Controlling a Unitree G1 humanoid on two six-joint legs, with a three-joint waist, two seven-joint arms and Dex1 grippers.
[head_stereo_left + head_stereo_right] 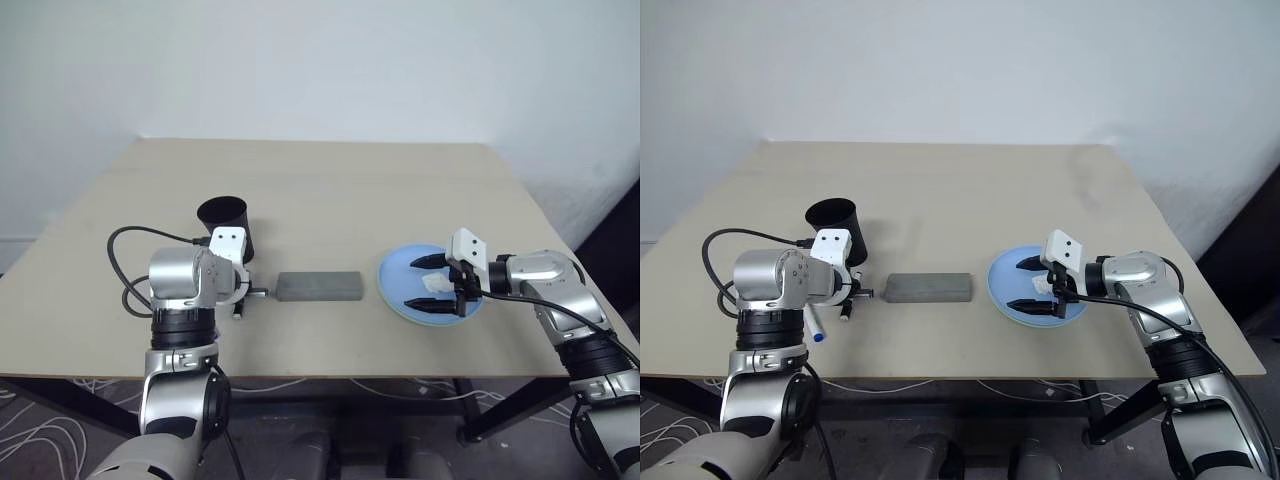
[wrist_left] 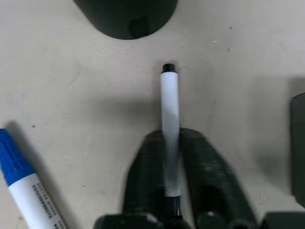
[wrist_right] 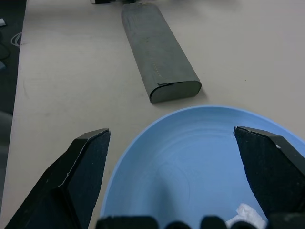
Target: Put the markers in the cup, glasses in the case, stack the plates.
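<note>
Currently the left gripper (image 2: 172, 162) is clamped on the slim black-capped marker (image 2: 169, 114), its barrel pinched between the black fingers (image 2: 209, 171) and lying on the tan table (image 1: 330, 190). At 8 o'clock of that grip lies the blue-capped marker (image 2: 21, 183), loose on the surface. The right gripper (image 1: 434, 283) hangs with jaws spread wide over the light blue plate (image 3: 190, 162), gripping nothing; a white tissue scrap (image 3: 247, 214) rests inside. Between the arms lies the closed grey case (image 1: 318, 287). At 12 o'clock of the left gripper stands the black cup (image 1: 226, 226), upright.
</note>
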